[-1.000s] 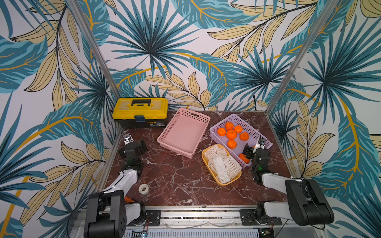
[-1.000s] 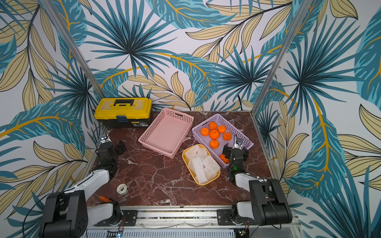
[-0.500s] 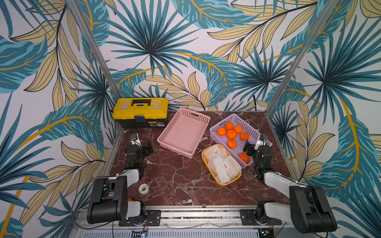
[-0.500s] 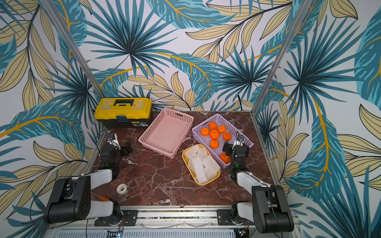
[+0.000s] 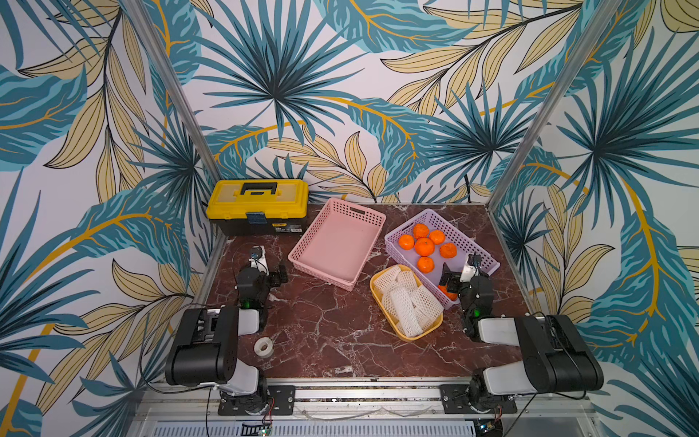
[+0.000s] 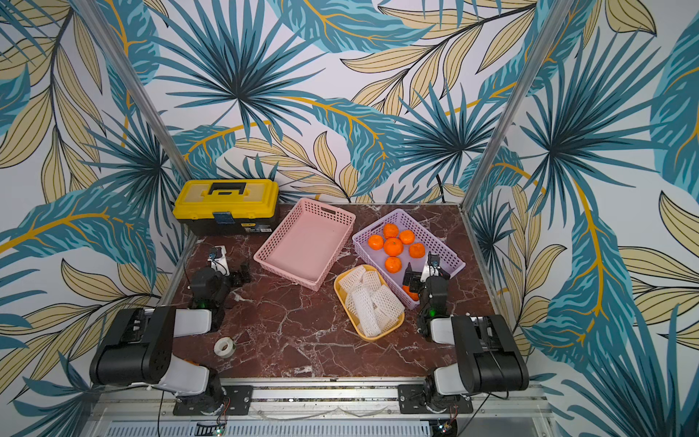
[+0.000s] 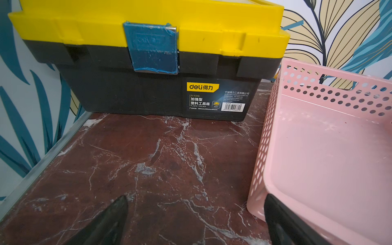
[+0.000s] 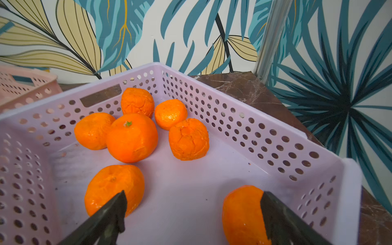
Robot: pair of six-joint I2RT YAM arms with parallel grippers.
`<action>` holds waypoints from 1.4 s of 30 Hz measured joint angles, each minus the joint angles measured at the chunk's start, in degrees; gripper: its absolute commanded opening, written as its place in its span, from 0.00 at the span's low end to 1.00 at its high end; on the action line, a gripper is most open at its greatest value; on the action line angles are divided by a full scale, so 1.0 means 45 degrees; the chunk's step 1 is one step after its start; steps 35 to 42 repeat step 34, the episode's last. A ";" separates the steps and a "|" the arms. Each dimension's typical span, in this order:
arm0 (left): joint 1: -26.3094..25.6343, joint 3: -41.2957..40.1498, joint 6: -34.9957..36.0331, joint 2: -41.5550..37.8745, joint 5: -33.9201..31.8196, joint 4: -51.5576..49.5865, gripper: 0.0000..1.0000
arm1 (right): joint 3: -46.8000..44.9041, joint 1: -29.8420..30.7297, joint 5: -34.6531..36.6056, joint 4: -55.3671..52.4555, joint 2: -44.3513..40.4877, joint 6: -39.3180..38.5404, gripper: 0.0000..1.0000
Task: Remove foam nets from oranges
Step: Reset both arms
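Note:
Several bare oranges [image 5: 424,246] [image 6: 393,246] [image 8: 132,137] lie in the purple basket [image 5: 459,230] [image 6: 435,236] [image 8: 254,135]. Several white foam nets [image 5: 410,306] [image 6: 372,304] are piled in the yellow tray [image 5: 416,338] [image 6: 372,338], with no fruit showing inside them. My right gripper [image 5: 459,280] [image 8: 193,193] hangs open over the basket's near end. One orange [image 8: 241,212] lies beside one of its fingers, not gripped. My left gripper [image 5: 270,270] [image 7: 196,197] is open and empty, low over the marble at the left.
A yellow and black toolbox [image 5: 257,204] [image 7: 148,63] stands at the back left. The empty pink basket [image 5: 353,213] [image 7: 265,148] sits beside my left gripper. A white tape roll [image 5: 263,347] lies near the front left. Metal posts mark the back corners.
Both arms have folded back, their big links now raised near the front rail. The grippers stayed open and hardly shifted. Oranges and nets have not moved.

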 measured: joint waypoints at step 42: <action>-0.0219 0.0389 0.0209 0.0121 -0.0117 -0.0539 1.00 | 0.1598 -0.0126 -0.0510 -0.1617 0.0510 -0.0083 1.00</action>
